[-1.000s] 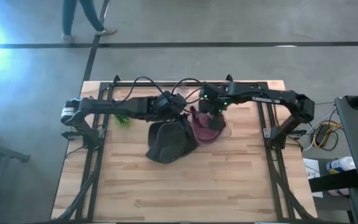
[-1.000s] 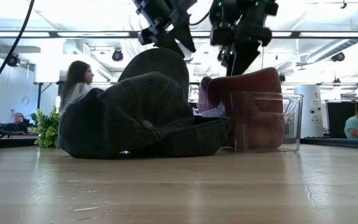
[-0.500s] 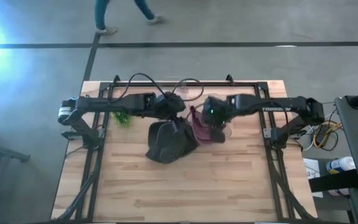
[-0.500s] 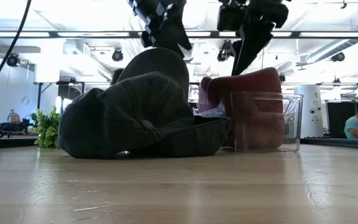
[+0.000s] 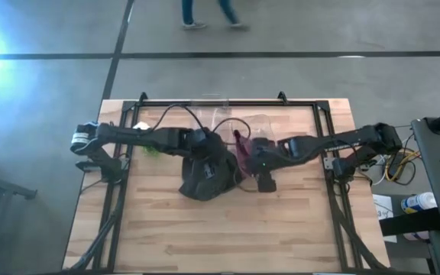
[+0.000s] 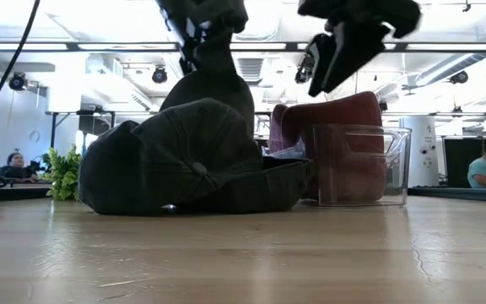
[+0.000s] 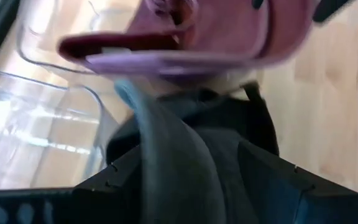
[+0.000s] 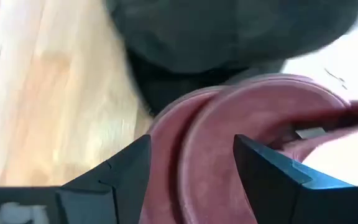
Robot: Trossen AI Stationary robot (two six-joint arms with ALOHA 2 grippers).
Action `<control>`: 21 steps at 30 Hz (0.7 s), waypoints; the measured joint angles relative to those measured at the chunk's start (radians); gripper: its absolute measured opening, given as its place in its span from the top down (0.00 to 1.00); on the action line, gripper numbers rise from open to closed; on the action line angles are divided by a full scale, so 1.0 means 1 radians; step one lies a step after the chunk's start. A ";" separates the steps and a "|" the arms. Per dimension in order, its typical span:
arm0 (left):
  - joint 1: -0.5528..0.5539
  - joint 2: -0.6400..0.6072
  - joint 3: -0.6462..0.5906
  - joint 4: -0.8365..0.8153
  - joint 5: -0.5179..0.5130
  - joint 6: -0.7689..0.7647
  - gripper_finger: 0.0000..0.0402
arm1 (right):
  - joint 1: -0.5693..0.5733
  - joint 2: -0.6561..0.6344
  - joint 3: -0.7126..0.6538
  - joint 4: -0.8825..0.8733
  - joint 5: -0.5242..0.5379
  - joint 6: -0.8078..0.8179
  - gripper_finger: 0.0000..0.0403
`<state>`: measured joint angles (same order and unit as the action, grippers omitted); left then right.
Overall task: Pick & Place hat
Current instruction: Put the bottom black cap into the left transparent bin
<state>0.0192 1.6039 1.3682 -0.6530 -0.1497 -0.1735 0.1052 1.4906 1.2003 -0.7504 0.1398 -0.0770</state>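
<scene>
**Two soft caps, two claws over them**

On the left, my left claw (image 5: 205, 141) sits at the dark cap (image 5: 207, 174), mid-desk (image 5: 281, 229); its brim passes between my spread fingers, grip uncertain. Right of it the maroon cap (image 6: 336, 114) leans in a clear bin (image 6: 361, 165). My right claw (image 8: 191, 155) hovers wide above it. Both look light and floppy; I'd pinch the stiffer brim.

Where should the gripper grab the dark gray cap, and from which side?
Probably by its brim. The dark gray cap lies on the table with the stiff brim standing up behind the crown, a thin edge that fingers can close across. Come from above: the left gripper is already over it, and the maroon cap crowds one side.
</scene>
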 joint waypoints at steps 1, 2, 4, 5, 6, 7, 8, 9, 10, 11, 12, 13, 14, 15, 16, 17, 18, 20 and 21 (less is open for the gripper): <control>-0.011 -0.001 0.000 -0.015 -0.001 0.001 0.45 | 0.020 0.001 -0.001 -0.002 0.011 -0.040 0.44; -0.021 -0.001 0.000 -0.034 -0.007 0.001 0.45 | 0.042 0.001 -0.004 -0.001 0.042 -0.081 0.44; -0.042 -0.002 0.000 -0.062 -0.025 0.001 0.45 | 0.093 0.001 -0.010 -0.037 0.133 -0.133 0.44; -0.053 -0.003 0.000 -0.074 -0.035 0.002 0.45 | 0.119 0.001 -0.011 -0.055 0.166 -0.151 0.44; -0.062 -0.003 0.000 -0.088 -0.041 0.002 0.45 | 0.142 0.002 -0.011 -0.063 0.172 -0.168 0.44; -0.069 -0.003 0.000 -0.100 -0.044 0.002 0.45 | 0.163 0.001 -0.011 -0.063 0.164 -0.179 0.44; -0.077 -0.003 0.000 -0.107 -0.046 0.002 0.45 | 0.186 0.001 -0.011 -0.059 0.148 -0.183 0.44; -0.083 -0.003 0.000 -0.111 -0.047 0.002 0.45 | 0.207 0.001 -0.012 -0.052 0.127 -0.183 0.44; -0.088 -0.003 0.000 -0.113 -0.048 0.002 0.45 | 0.226 0.006 -0.015 -0.041 0.109 -0.178 0.44; -0.094 -0.003 0.000 -0.116 -0.049 0.002 0.45 | 0.243 0.014 -0.017 -0.032 0.094 -0.163 0.44; -0.099 -0.003 0.000 -0.116 -0.050 0.002 0.45 | 0.257 0.023 -0.022 -0.021 0.087 -0.141 0.44; -0.104 -0.003 0.000 -0.118 -0.050 0.002 0.45 | 0.268 0.038 -0.026 -0.014 0.083 -0.110 0.44; -0.110 -0.004 0.000 -0.122 -0.051 0.002 0.45 | 0.276 0.059 -0.027 -0.004 0.083 -0.074 0.44; -0.116 -0.004 0.000 -0.127 -0.051 0.002 0.45 | 0.280 0.083 -0.027 0.014 0.083 -0.035 0.44; -0.123 -0.004 0.000 -0.133 -0.051 0.002 0.45 | 0.282 0.111 -0.027 0.033 0.083 0.002 0.44; -0.131 -0.004 0.000 -0.141 -0.051 0.002 0.45 | 0.283 0.143 -0.028 0.052 0.084 0.039 0.44; -0.140 -0.005 0.000 -0.153 -0.051 0.002 0.45 | 0.284 0.174 -0.028 0.077 0.090 0.078 0.44; -0.158 -0.009 0.000 -0.185 -0.053 -0.001 0.45 | 0.285 0.238 -0.019 0.103 0.135 0.157 0.44; -0.168 -0.013 0.000 -0.202 -0.057 -0.005 0.45 | 0.286 0.268 -0.006 0.102 0.182 0.203 0.44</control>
<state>-0.1492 1.5904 1.3678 -0.8547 -0.2067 -0.1785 0.3908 1.7582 1.1944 -0.6479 0.3221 0.1258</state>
